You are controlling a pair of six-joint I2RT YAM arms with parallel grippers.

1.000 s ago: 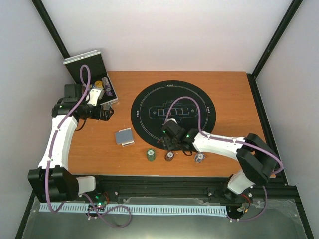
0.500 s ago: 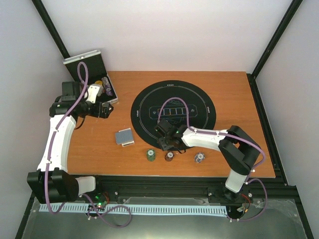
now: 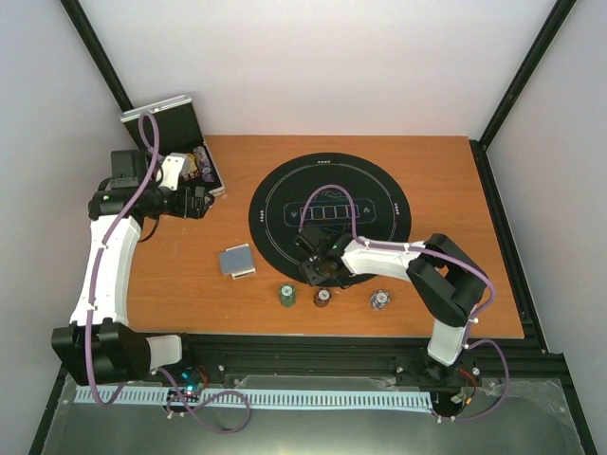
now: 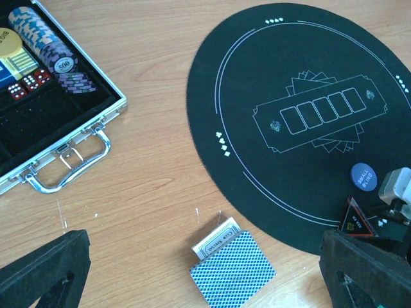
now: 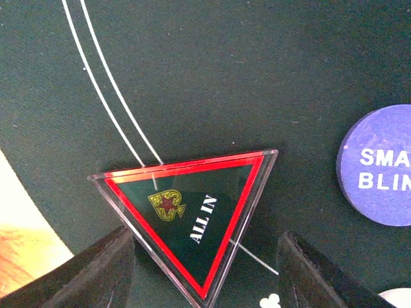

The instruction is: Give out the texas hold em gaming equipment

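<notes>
Your right claw [image 3: 319, 270] is low over the lower left edge of the round black mat [image 4: 270, 64]. Its fingers are half apart, one on each side of the clear triangular "ALL IN" marker [image 5: 192, 218]. One finger seems to touch the marker's edge and the other shows a gap, so I judge that it is not gripped yet. The marker lies flat on the mat. The blue small blind button [image 5: 379, 167] lies near it, at the right of the wrist frame, and a careless closing could push it.

Your left claw [image 3: 196, 202] is wide and empty in the upper left of the top view, beside the open case [image 4: 64, 138], which holds more chips [image 4: 51, 45]. The card deck [image 4: 232, 269] lies on the counter [image 3: 446, 284] left of the mat. A green chip stack [image 3: 286, 296], a maroon chip stack [image 3: 322, 299] and a purple-white chip stack [image 3: 379, 300] stand in a row below the mat, close under the right arm.
</notes>
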